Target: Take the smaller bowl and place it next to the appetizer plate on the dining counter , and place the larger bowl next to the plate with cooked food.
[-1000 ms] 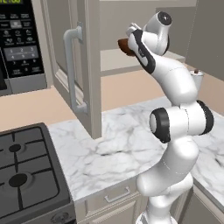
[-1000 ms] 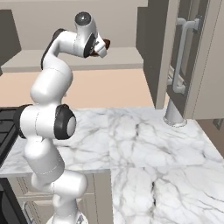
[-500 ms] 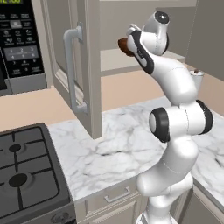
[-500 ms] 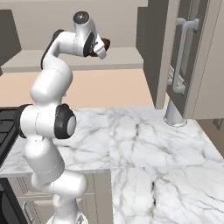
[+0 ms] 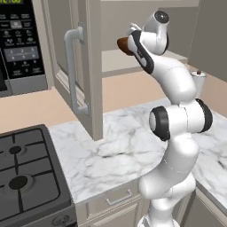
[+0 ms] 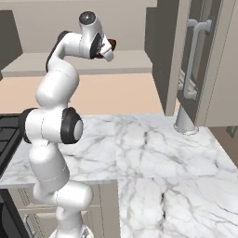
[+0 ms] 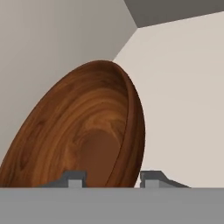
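Fingers (image 7: 76,178) stand one on each side of the smaller bowl's (image 7: 85,133) rim, one tip inside the hollow and one against the outer wall, so they look clamped on that rim; the hand view cuts off the contact itself, but the bowl hangs tilted on edge with nothing under it, which fits a firm pinch. From the base cameras the gripper (image 5: 129,43) is raised high at the mouth of the open wall cabinet (image 5: 133,40), with the brown bowl showing just ahead of the wrist, above the shelf and clear of the marble worktop (image 5: 115,150) below.

As I judge it, the step in hand is carrying the bowl out of the cabinet. A rim pinch on a glossy bowl is a thin hold, so the withdrawal should be slow and straight back, with no quick wrist rolls that could lever the bowl out of the grip. Keep it away from the open cabinet door (image 5: 86,66), which hangs just to the left of the path, and from the shelf edge beneath.

Neither the dining counter nor either plate can be made out here, so the base will have to drive before any placing. Lowering the arm to a steadier carrying height first would seem wise.
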Robot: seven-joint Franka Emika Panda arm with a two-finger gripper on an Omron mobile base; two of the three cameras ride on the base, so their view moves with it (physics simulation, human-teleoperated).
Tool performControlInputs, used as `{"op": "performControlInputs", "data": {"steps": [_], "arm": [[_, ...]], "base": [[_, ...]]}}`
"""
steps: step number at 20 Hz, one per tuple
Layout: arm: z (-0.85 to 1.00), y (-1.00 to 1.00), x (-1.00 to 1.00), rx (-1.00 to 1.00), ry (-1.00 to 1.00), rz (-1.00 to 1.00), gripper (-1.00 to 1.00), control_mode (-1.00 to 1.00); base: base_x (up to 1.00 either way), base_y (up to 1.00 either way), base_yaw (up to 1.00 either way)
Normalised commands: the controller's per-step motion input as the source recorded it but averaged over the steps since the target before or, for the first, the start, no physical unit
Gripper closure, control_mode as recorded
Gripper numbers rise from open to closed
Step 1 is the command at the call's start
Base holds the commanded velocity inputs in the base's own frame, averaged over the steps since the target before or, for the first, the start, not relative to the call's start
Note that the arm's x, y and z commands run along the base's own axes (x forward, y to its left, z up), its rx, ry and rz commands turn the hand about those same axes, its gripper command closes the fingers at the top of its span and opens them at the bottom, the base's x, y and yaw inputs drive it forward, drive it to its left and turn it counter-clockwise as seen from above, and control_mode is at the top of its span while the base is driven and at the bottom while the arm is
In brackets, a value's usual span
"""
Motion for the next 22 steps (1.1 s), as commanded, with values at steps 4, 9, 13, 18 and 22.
{"op": "performControlInputs", "data": {"steps": [4, 9, 13, 18, 22], "arm": [[-0.16, 0.0, -0.58, 0.0, 0.0, 0.0, 1.0, -1.0], [-0.19, 0.0, -0.99, 0.0, 0.0, 0.01, 1.0, -1.0], [-0.21, 0.0, -1.0, 0.0, 0.0, 0.06, 1.0, -1.0], [-0.16, 0.0, -1.0, 0.0, -0.09, 0.07, 1.0, -1.0], [-0.01, -0.01, -1.0, 0.0, -0.07, 0.08, 1.0, -1.0]], "base": [[0.0, 0.0, 0.0], [0.0, 0.0, 0.0], [0.0, 0.0, 0.0], [0.0, 0.0, 0.0], [0.0, 0.0, 0.0]]}}
